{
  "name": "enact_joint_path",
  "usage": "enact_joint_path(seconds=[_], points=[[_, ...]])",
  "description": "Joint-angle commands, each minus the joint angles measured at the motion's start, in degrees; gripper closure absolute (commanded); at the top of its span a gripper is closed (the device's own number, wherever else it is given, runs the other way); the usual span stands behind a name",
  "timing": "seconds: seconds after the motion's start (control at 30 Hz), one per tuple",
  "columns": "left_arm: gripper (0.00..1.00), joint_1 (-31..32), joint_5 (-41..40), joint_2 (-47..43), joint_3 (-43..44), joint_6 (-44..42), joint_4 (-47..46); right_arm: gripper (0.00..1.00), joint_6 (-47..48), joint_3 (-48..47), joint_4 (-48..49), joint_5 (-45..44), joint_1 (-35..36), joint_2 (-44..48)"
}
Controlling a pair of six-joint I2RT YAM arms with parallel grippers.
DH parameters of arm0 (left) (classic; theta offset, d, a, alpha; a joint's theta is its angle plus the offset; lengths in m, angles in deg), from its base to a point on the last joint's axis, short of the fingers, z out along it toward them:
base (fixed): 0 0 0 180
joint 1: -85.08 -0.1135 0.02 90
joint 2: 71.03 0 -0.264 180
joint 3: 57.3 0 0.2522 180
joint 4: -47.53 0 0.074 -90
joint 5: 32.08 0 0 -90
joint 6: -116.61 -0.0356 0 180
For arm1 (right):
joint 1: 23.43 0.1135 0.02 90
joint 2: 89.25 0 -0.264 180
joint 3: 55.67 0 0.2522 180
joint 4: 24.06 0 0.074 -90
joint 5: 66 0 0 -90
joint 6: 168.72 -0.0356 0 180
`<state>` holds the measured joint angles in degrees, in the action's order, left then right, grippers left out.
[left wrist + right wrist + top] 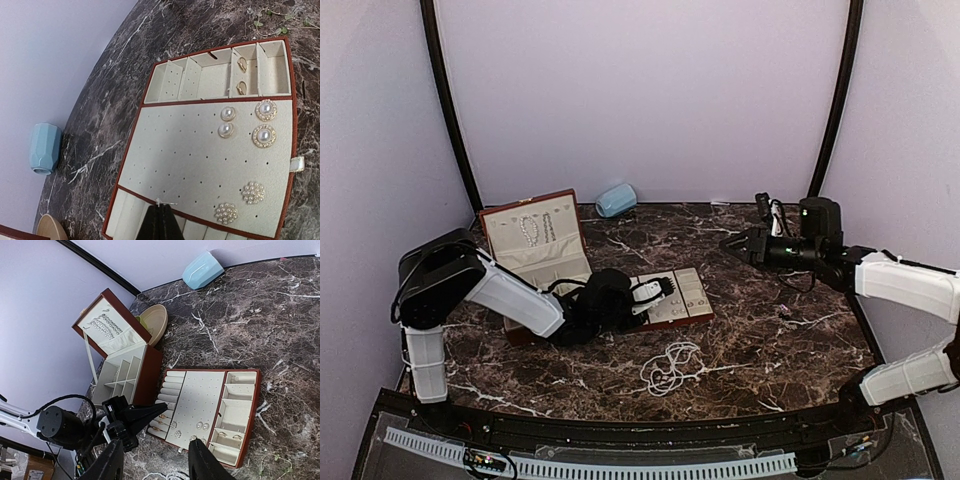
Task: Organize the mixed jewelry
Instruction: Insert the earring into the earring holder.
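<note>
A table (770,330) of dark brown marble with white veins carries the scene. Behind the table stands a plain pale lilac back wall (650,90), and side walls (370,150) of the same colour close in the table's two sides. From the table's rear corners rise a left black strip (445,100) and a right black strip (840,90), both slightly curved. A white toothed rail (620,467) lines the table's near edge. The light is soft and even.

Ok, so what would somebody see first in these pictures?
Probably the flat reddish-brown, cream-lined jewelry tray in the middle of the dark marble table, studded with round pearl earrings, with the left gripper shut over its edge. Nearer the arms lies a loose tangle of white pearl-like bead strands, and to the tray's left stands the open reddish-brown case with more strands in its lid.
</note>
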<state>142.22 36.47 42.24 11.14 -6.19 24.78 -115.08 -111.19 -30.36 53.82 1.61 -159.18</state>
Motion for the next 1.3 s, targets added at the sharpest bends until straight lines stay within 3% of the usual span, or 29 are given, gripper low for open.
enact_joint_path(seconds=[0.0,1.27], points=[[1.0,-0.2,0.6,0.8,1.7,0.4,0.6,0.55,-0.5,0.7,2.9,0.7,-0.6,0.1],[1.0,-0.2,2.1,2.1,1.9,2.4,1.4,0.55,-2.1,1.9,5.4,1.4,-1.0,-0.8]])
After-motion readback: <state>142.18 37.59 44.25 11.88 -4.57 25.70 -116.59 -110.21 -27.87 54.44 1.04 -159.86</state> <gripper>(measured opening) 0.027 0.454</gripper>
